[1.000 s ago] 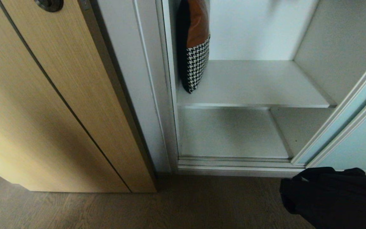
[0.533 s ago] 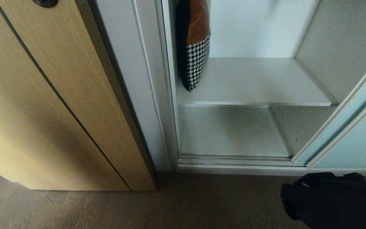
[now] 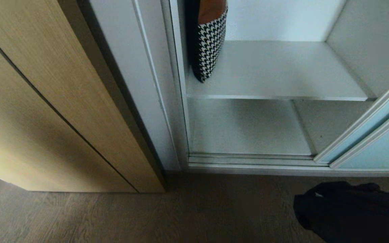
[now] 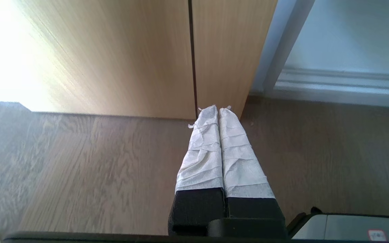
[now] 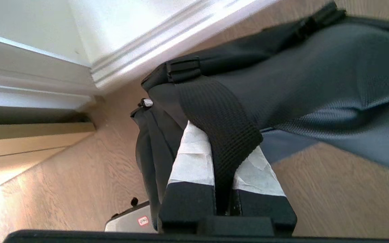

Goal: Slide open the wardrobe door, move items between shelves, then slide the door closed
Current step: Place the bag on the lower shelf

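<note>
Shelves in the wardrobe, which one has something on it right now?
The upper shelf: a houndstooth cushion stands on it against the left wall. The bottom shelf below it is bare.

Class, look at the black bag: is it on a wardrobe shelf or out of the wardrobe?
Out. The black bag hangs over the wood floor before the wardrobe, its strap clamped in the right gripper.

You see the cushion (image 3: 208, 44) standing on the upper shelf (image 3: 282, 74), against its left wall. The lower shelf (image 3: 248, 128) lies under it. The bag (image 3: 353, 212) is before the wardrobe, at your right, over the floor (image 3: 147, 216).
</note>
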